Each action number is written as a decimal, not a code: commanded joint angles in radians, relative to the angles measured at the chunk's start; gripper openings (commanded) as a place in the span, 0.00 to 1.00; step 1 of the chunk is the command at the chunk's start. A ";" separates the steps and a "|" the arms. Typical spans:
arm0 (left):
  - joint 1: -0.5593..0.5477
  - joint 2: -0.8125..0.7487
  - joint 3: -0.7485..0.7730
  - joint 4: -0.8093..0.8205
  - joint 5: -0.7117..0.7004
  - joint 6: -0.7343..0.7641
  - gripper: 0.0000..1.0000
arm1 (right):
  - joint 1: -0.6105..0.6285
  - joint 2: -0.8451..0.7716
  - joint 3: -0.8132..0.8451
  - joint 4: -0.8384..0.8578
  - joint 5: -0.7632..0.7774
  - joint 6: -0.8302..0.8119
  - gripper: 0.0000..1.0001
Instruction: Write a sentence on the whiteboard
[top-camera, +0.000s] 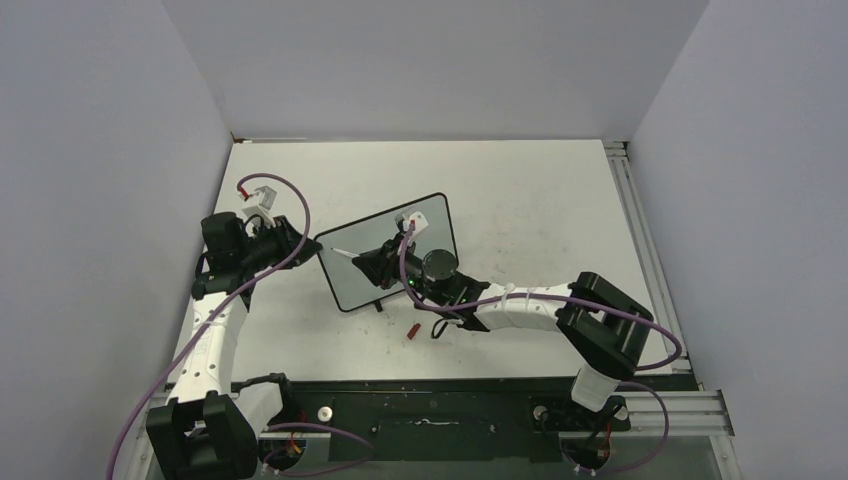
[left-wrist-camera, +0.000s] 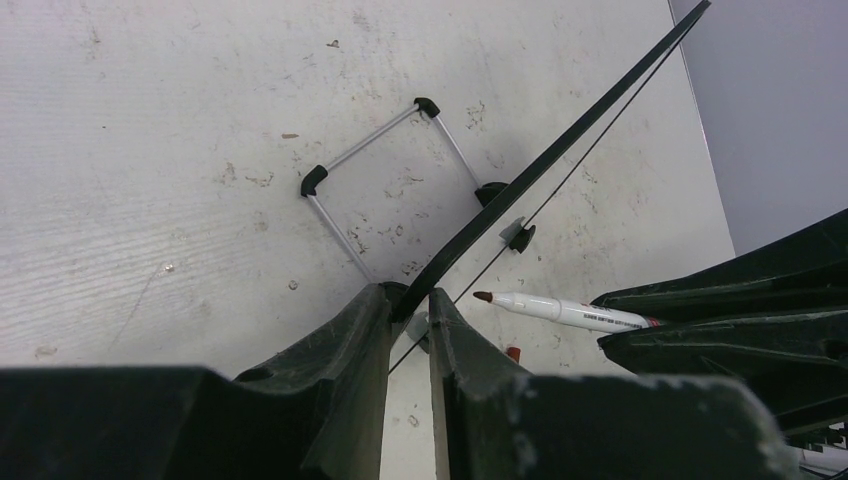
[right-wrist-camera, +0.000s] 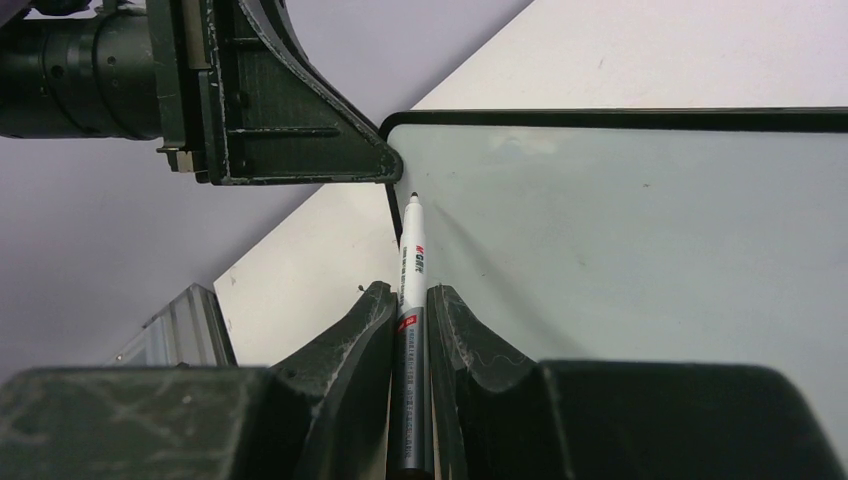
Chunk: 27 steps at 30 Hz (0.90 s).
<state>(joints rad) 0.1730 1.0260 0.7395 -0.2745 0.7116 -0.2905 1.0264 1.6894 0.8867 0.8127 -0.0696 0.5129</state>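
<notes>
Table (top-camera: 540, 200) white, scuffed. Whiteboard (top-camera: 345, 275) stands on it, propped by a wire stand (left-wrist-camera: 372, 148), edge at left gripper (left-wrist-camera: 410, 300). Red cap (top-camera: 413, 330) lies near right gripper (right-wrist-camera: 410, 295).

White table (top-camera: 540, 190), surface scuffed and marked. 3 plain pale-grey walls (top-camera: 430, 60) enclose it at the back, left and right. Aluminium rail (top-camera: 640, 225) runs along its right edge. Lighting is even.

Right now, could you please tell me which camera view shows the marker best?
The right wrist view: the marker lies centred and sharp, its tip beside a corner of the whiteboard. The left wrist view shows it sideways, its rear hidden. The top view shows only a thin white sliver.
</notes>
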 joint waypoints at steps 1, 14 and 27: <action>0.007 0.002 0.021 0.011 0.000 0.017 0.17 | 0.008 0.005 0.044 0.072 0.036 -0.010 0.05; 0.007 0.005 0.021 0.014 0.003 0.017 0.14 | 0.013 0.034 0.055 0.098 0.063 -0.015 0.05; 0.007 0.005 0.021 0.016 0.008 0.019 0.13 | 0.020 0.054 0.067 0.089 0.111 -0.024 0.05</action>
<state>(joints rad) 0.1738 1.0283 0.7395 -0.2729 0.7116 -0.2764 1.0370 1.7348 0.9092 0.8440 0.0090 0.5072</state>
